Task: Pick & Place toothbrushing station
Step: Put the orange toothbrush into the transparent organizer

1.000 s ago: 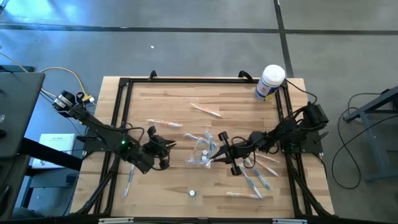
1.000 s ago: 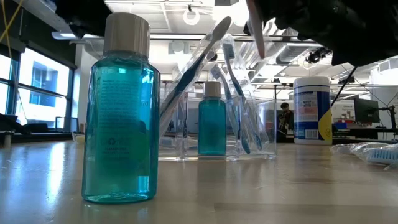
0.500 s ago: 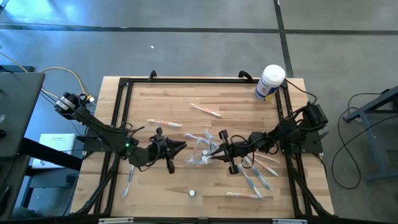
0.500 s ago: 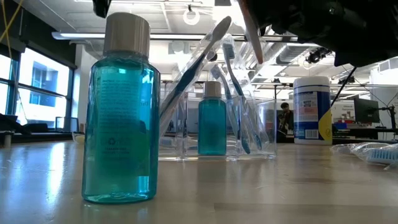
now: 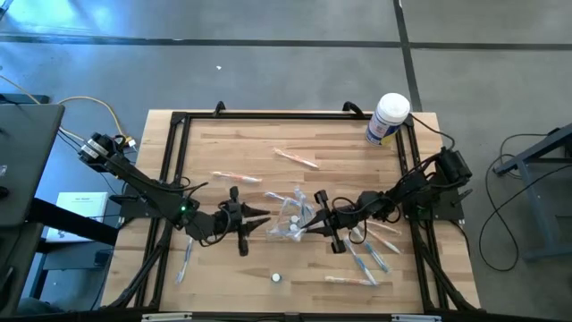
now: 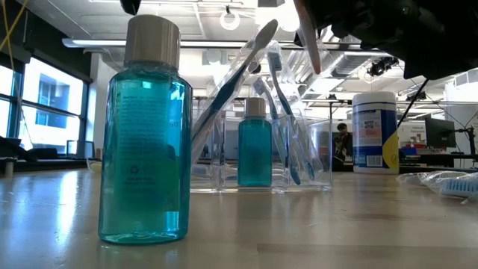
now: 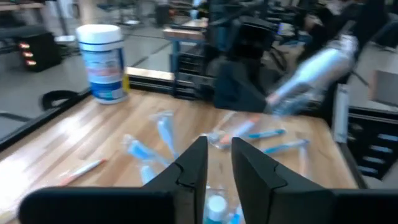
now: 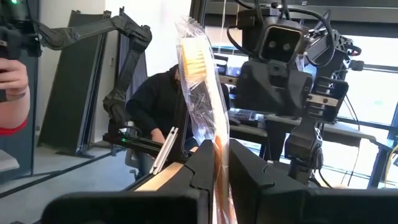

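High view: the toothbrushing station [image 5: 292,220] is seen at mid-bench, with the left gripper [image 5: 260,217] just beside it on one side and the right gripper [image 5: 310,220] at its other edge. Loose wrapped toothbrushes [image 5: 368,253] are scattered on the bench [image 5: 340,143], and the white tub [image 5: 388,118] is parked well apart at a far corner.

Low view: the clear station [image 6: 261,161] is shown upright, loaded with brushes and a small teal bottle [image 6: 255,143]; a larger teal bottle [image 6: 146,131] is stood nearer the camera. A wrapped toothbrush [image 6: 308,37] is dangled above the station from a dark gripper.

Left wrist view: the left gripper's [image 7: 218,163] fingers are parted by a narrow gap with nothing between them, poised over a bottle cap [image 7: 216,204].

Right wrist view: the right gripper [image 8: 221,160] is clenched on a wrapped toothbrush [image 8: 202,87], held upright.

Risk is judged here: with both grippers crowded at a light holder, it could be nudged or tipped, and the crinkly wrapper might snag on brushes already slotted.
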Robot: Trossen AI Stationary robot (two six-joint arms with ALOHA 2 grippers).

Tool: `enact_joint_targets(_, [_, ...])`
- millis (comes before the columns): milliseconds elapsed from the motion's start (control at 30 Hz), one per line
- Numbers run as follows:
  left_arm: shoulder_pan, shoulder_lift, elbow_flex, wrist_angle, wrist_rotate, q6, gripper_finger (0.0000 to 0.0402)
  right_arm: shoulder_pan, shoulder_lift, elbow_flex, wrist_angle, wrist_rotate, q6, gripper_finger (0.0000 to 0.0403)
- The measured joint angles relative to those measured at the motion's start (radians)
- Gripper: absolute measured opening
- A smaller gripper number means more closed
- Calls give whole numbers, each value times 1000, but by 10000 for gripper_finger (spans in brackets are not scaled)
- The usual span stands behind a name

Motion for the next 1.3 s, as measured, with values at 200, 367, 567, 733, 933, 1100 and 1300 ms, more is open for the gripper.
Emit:
enact_joint_targets(200, [0,0,0,0,14,-1,89,0,0,0,0,0,0,21])
enact_joint_targets(367, [1,0,0,-9,12,-27,89,0,0,0,-1,0,0,21])
enact_joint_targets(567, [2,0,0,-12,12,-52,97,0,0,0,-1,0,0,21])
enact_joint_targets(733, [2,0,0,-11,110,-16,141,0,0,0,-1,0,0,21])
enact_joint_targets(933, [0,20,0,54,203,64,197,0,0,0,-1,12,-6,21])
enact_joint_targets(1100, [10,48,0,167,201,65,207,0,0,0,-1,17,-7,21])
enact_joint_targets(1300, [78,142,1,350,202,67,207,0,0,0,-1,34,-6,21])
